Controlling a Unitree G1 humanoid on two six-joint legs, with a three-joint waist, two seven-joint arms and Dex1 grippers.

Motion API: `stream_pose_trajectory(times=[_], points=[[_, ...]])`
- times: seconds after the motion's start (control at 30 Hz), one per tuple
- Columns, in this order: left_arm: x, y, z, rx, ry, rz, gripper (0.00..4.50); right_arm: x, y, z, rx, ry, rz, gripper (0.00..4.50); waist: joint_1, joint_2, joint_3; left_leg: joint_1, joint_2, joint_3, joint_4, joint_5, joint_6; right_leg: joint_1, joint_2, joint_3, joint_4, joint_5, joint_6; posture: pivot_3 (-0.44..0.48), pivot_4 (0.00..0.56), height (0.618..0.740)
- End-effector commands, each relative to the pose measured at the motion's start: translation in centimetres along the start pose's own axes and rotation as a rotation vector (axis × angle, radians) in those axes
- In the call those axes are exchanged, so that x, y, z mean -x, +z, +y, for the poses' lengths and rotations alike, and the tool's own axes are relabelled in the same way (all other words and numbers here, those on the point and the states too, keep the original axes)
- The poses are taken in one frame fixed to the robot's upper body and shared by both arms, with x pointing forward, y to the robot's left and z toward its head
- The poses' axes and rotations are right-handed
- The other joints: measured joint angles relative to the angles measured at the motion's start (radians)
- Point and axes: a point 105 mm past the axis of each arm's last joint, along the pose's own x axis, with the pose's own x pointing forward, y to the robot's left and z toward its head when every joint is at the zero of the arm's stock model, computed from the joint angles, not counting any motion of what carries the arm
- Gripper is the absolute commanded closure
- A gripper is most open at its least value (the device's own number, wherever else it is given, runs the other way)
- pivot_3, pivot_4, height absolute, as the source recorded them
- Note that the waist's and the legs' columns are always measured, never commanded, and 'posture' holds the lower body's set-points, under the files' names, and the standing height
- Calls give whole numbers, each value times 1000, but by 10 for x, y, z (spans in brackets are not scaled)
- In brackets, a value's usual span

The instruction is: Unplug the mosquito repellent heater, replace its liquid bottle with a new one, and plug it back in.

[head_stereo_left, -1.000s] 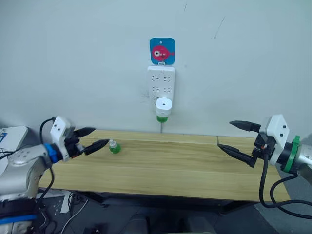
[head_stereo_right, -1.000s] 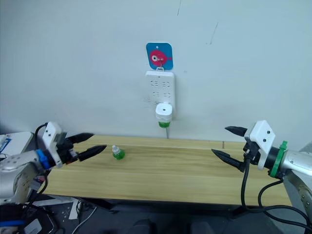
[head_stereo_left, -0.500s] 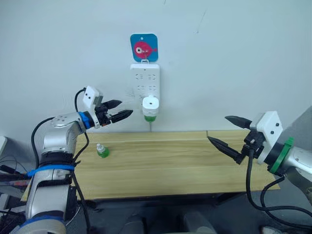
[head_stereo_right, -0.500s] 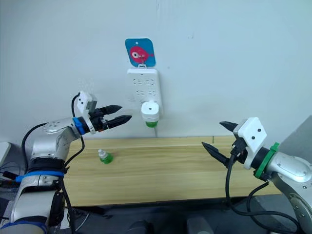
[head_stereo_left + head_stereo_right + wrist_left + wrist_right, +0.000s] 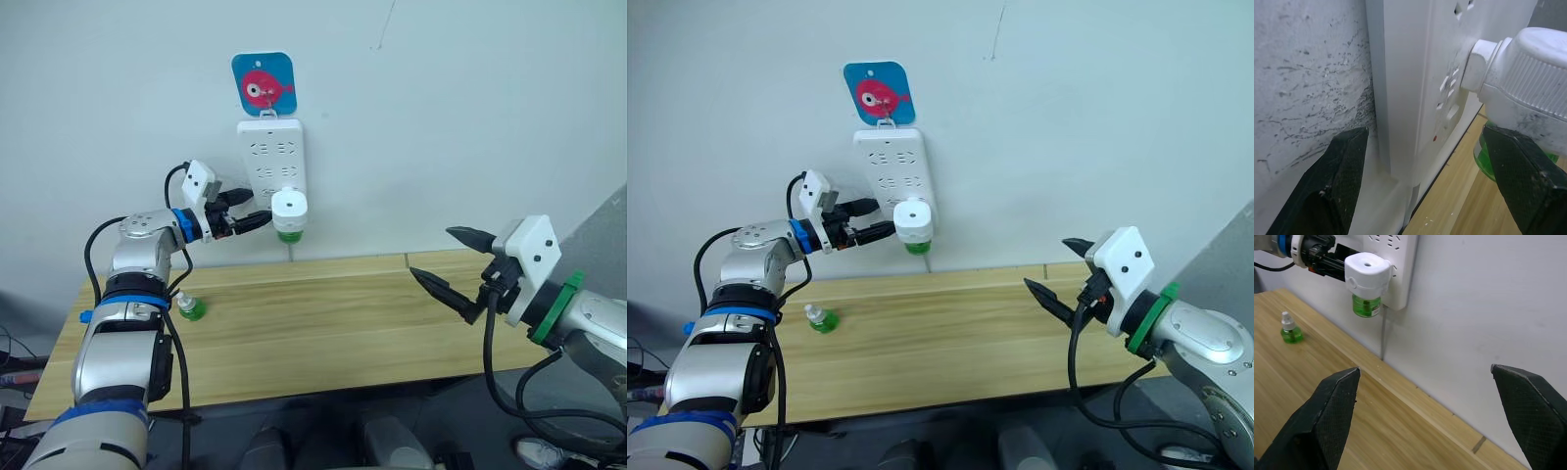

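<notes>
Wooden table: spare bottle left at 9 o'clock; left gripper, spread open, now brought up beside the plugged-in mosquito repellent heater; right gripper held open too.

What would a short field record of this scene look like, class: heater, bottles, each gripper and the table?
heater: white mosquito repellent heater, plugged into the wall power strip
fitted bottle: green liquid bottle hanging under the heater
spare bottle: small green bottle upright on the wooden table, near its left end
left gripper: open, raised beside the heater, not gripping it
right gripper: open, over the table's right end, holding nothing
wall sign: blue card with a pink fish above the strip
</notes>
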Motion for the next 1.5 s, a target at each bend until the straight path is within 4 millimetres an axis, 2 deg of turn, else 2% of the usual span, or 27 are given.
stream_pose_trajectory(times=[0.03, 0.33, 0.43, 0.6, 0.67, 0.8, 0.9, 1.17, 1.37, 1.5], points=[[-9, 25, -3, -66, -40, -51, 581, 0, 12, 3, 29, 9, -44, 0, 0, 0, 3, 0, 0, 0, 0, 0, 0, 0, 0, 0, 0, 0, 0, -293, 150, 723], [-7, 32, -7, -74, -103, -57, 581, -3, 13, 6, 7, 42, -49, 0, -2, 1, 7, 0, 0, 0, -1, 0, 0, -1, 0, 0, 0, 0, 1, -284, 150, 723], [-7, 31, -9, -66, -118, -54, 1114, -5, 14, 7, 5, 49, -58, 0, -2, 1, 9, 0, 0, 0, -1, 0, 0, -1, 0, 0, 0, 0, 1, -281, 148, 723], [-9, 29, -12, -73, -135, -48, 2747, -12, 21, 10, 3, 61, -90, 0, -2, 1, 10, 0, 0, 0, 0, 0, 0, -1, 0, 0, 0, 0, 1, -280, 145, 723], [-10, 28, -14, -77, -142, -48, 3214, -15, 24, 12, 2, 69, -102, 0, -2, 1, 10, 0, 0, 0, 0, 0, 0, -1, 0, 0, 0, 0, 1, -280, 145, 723], [-12, 25, -17, -79, -154, -45, 3212, -29, 31, 16, -2, 53, -117, 0, -3, 1, 10, 0, 1, -1, 0, 0, 0, -1, 0, 0, 1, 0, 1, -280, 140, 723], [-12, 24, -18, -77, -156, -45, 3212, -47, 31, 15, -1, -7, -95, 0, -4, 1, 10, 0, 1, -3, 0, 0, 0, -1, 0, 1, 2, 0, 1, -283, 138, 723], [-13, 22, -22, -74, -165, -45, 3212, -114, 35, 26, -121, -110, -81, 0, -6, 1, 10, -3, 0, -7, 0, 0, 0, -3, 0, 0, 3, 2, -3, -283, 132, 723], [-14, 21, -24, -74, -169, -43, 3212, -138, 42, 29, -172, -133, -97, 0, -6, 2, 10, -9, -2, -15, 1, 0, 0, -7, -2, -2, 5, 3, -3, -275, 132, 723], [-14, 21, -25, -72, -172, -44, 3212, -156, 50, 36, -216, -88, -110, 0, -8, 2, 10, -9, -2, -19, 1, 0, 0, -7, -2, -5, 7, 3, -3, -273, 131, 723]])
